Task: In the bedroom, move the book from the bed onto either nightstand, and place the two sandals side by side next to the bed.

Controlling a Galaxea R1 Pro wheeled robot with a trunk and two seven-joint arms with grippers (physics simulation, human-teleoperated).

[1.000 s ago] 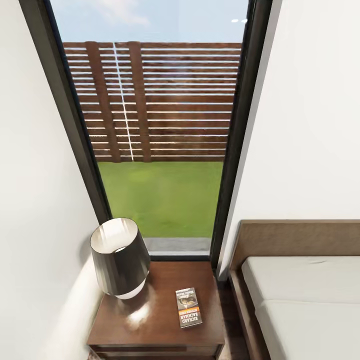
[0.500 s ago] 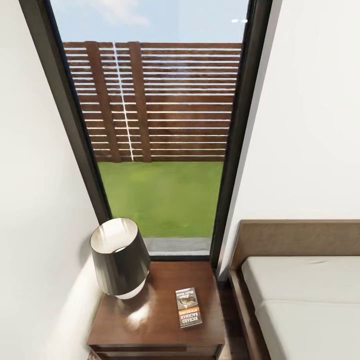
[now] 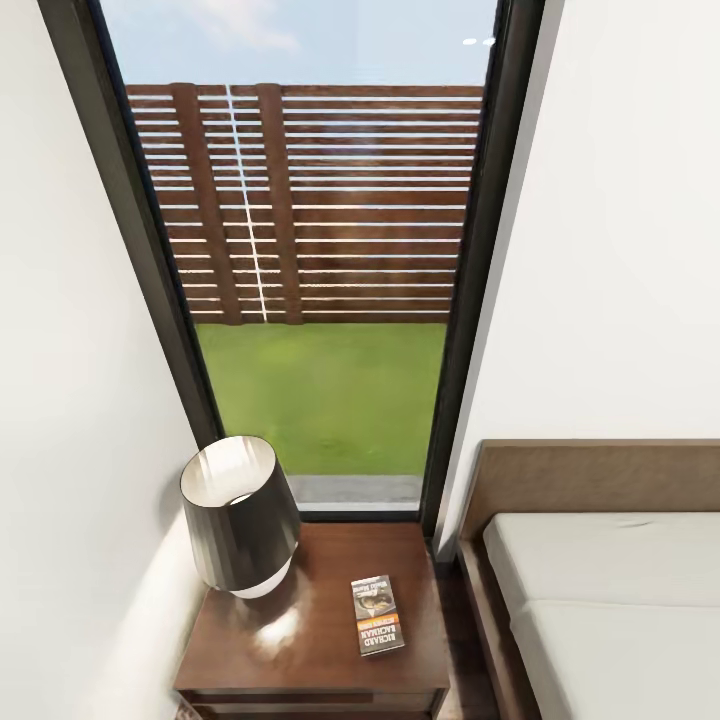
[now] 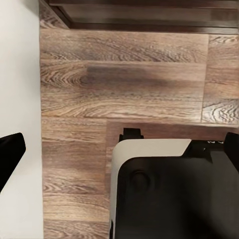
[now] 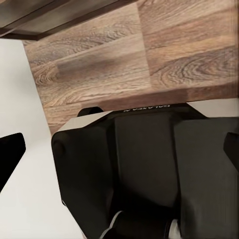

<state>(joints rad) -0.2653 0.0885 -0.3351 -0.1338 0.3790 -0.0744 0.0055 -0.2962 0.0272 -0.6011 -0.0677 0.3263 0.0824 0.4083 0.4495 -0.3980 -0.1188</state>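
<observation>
The left pincer points down at the floor. Its two black fingertips sit far apart at the two sides of the left wrist view, so it is wide open and holds nothing. Between them is the robot's own base, white on top and black below. Past the base are brown wood planks, with a white wall along one side and the dark edge of some furniture at the far end.

The right pincer points down too. Its black fingertips are also far apart and nothing is between them but the robot's base, so it is wide open and empty. Beyond the base is more wood floor.

In the head view, the book lies flat on the nightstand, on the side of the top nearer the bed. It has a dark cover and an orange band. A black lamp stands on the other side of the nightstand top, close to the white wall, apart from the book.

The bed is just beside the nightstand, at the right. Its brown headboard stands against the wall and its mattress is pale and smooth.

Behind the nightstand is a tall window with a dark frame. Through it you see green grass, a brown fence made of slats, and blue sky.
</observation>
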